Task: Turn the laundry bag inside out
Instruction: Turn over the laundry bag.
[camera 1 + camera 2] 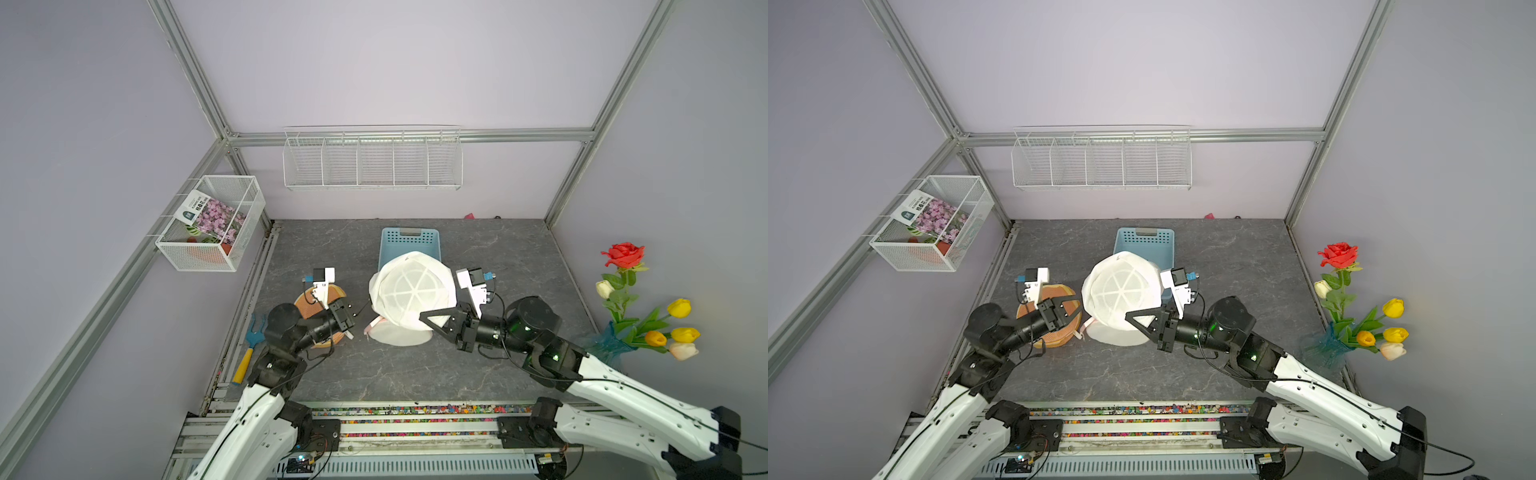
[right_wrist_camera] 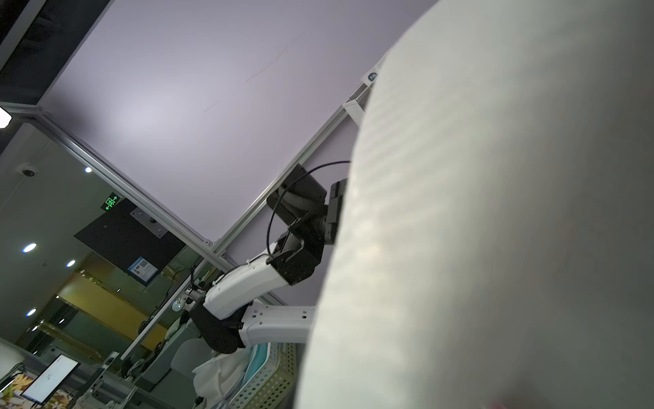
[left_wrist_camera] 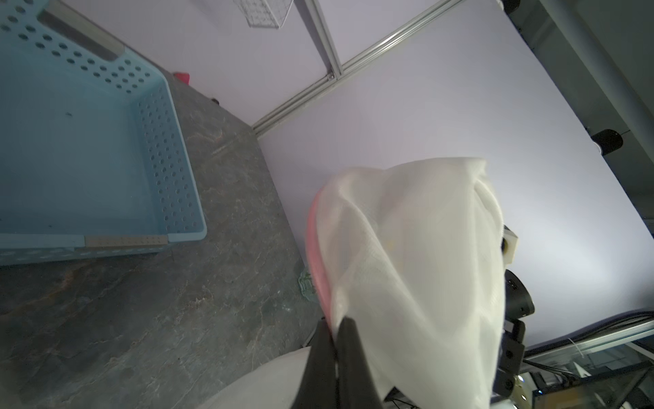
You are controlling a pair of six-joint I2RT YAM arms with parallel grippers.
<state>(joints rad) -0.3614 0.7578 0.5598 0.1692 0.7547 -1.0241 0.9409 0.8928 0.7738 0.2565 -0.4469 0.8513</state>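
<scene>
Two grips: you have the laundry bag (image 1: 411, 286) held from both sides.
Bag pos.: middle of table (image 1: 415, 374), just in front of blue basket (image 1: 409, 241); upper part raised w/ round panel facing up, lower fabric hanging above tabletop.
Left gripper (image 3: 339, 324): jaws pressed together, pinching bag's pink rim.
Right gripper (image 1: 423, 316): jaws closed to a point on white mesh at bag's side.
Right wrist view: mesh fills approx. half your frame, close to lens.
Round brown disc (image 1: 328, 296): beneath left arm, near bag.
</scene>
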